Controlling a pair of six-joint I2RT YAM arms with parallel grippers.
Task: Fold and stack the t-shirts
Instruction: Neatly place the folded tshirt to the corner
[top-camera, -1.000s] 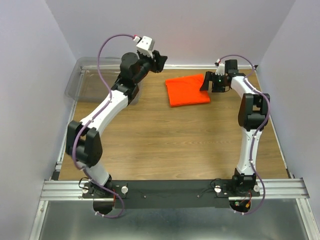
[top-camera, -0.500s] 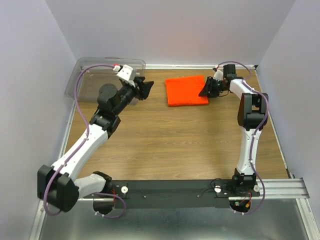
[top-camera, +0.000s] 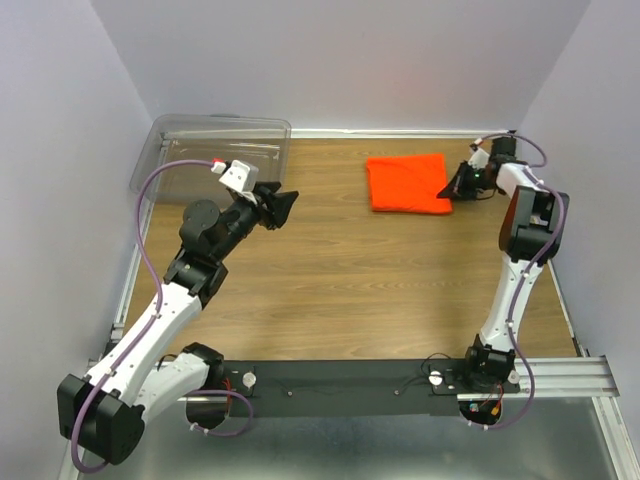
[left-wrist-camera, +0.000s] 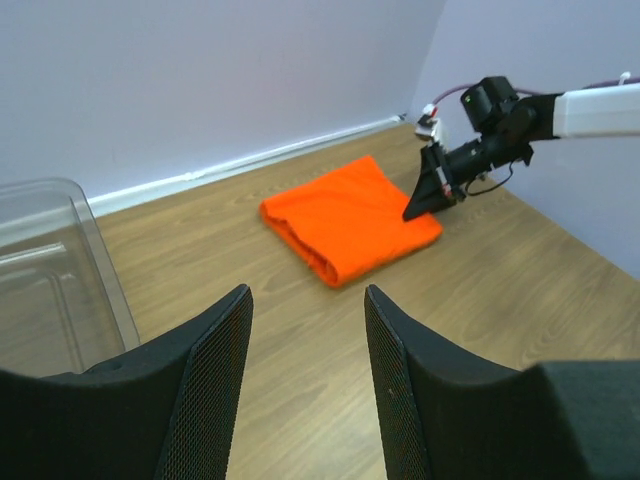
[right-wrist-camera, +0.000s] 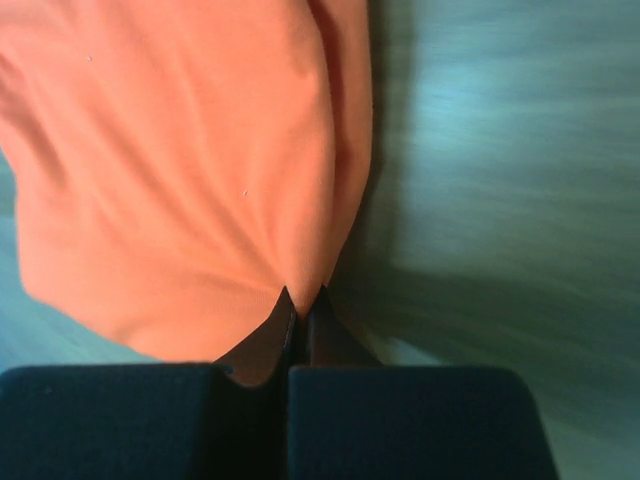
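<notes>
Wood-grain tabletop (top-camera: 340, 290) stretches between my two arms, with pale violet walls (top-camera: 330, 60) closing it in at the far edge and along both sides. Most of the open wood lies in the middle and near me. A clear plastic bin (top-camera: 215, 128) fills the far-left corner, its near rim close to my left wrist.

The folded orange t-shirt (top-camera: 405, 184) lies flat on the far-right part of the table, near the back wall and well apart from the bin. Its right edge is the one I have hold of. My right gripper (top-camera: 450, 189) has its jaws pressed together on a pinch of that fabric, and in the right wrist view the cloth (right-wrist-camera: 180, 150) puckers into the closed tips (right-wrist-camera: 300, 302). That arm stands tall from its base, then bends down and inward, with the wrist low beside the right wall and little room on that side.

My left gripper (top-camera: 282, 205) hangs above the table, left of centre and just near of the bin. Its jaws are partly apart and hold nothing. The arm slants up from the near-left corner, its fingers (left-wrist-camera: 215, 340) aimed toward the shirt (left-wrist-camera: 350, 218).
</notes>
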